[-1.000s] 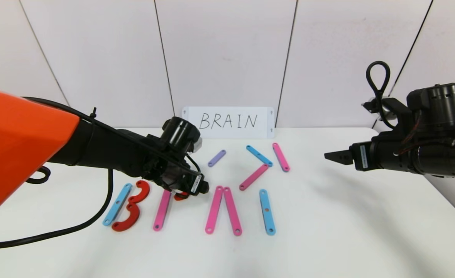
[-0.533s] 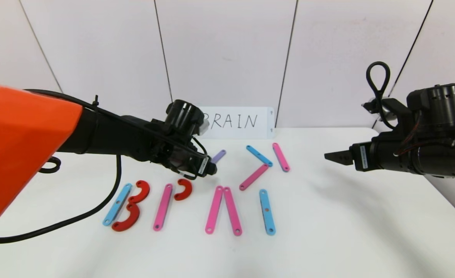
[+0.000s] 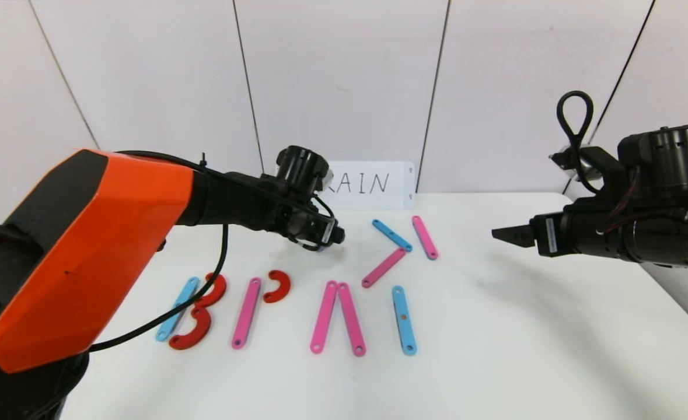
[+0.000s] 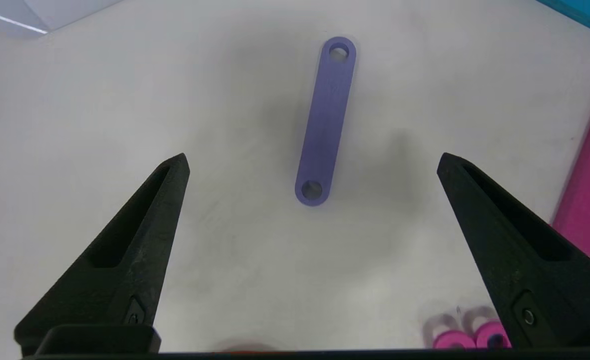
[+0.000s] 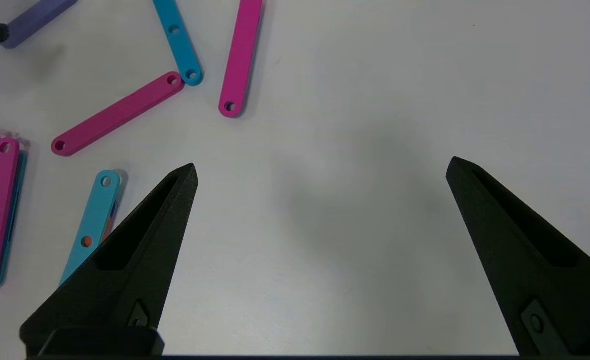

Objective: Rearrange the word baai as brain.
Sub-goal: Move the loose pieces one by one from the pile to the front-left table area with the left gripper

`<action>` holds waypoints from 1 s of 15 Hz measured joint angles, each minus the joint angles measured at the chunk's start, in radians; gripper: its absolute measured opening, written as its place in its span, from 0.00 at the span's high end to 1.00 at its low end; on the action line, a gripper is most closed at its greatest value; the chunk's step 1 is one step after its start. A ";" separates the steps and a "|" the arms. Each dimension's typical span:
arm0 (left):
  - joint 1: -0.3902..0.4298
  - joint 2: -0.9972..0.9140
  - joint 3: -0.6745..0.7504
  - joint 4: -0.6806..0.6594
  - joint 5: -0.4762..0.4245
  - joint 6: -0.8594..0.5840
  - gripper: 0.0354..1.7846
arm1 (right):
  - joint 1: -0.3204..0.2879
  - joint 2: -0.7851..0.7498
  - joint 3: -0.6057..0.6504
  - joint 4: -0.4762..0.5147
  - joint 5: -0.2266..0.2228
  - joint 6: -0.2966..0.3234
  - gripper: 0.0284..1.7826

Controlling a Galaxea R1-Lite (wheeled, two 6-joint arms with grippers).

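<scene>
The letters lie in a row on the white table. A light-blue strip with two red arcs makes the B. A pink strip with a red arc beside its top stands to its right. Two pink strips lean into a peak, then comes a light-blue strip. My left gripper hovers open and empty over a purple strip, which is hidden in the head view. My right gripper hangs open and empty at the right.
Loose behind the row lie a pink strip, a light-blue strip and another pink strip. The white handwritten card leans on the back wall, partly hidden by my left wrist.
My left gripper has left the red arc beside the pink strip and moved back and to the right, over the purple strip. The right arm has not moved.
</scene>
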 joint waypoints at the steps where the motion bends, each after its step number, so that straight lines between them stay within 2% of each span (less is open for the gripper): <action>1: 0.001 0.024 -0.024 0.000 0.001 0.000 0.03 | 0.000 0.000 0.000 0.000 0.000 0.000 0.02; 7: 0.007 0.121 -0.122 0.007 0.002 -0.001 0.03 | 0.002 0.000 0.002 0.000 0.000 0.000 0.02; 9: 0.008 0.139 -0.139 0.007 0.001 0.000 0.06 | 0.003 0.000 0.002 0.000 0.000 0.000 0.02; 12: 0.006 0.153 -0.150 0.004 0.001 -0.001 0.21 | 0.003 0.000 0.002 0.000 0.000 0.000 0.02; 15: 0.006 0.160 -0.153 0.003 0.000 -0.002 0.50 | 0.003 0.000 0.002 0.000 0.000 0.000 0.02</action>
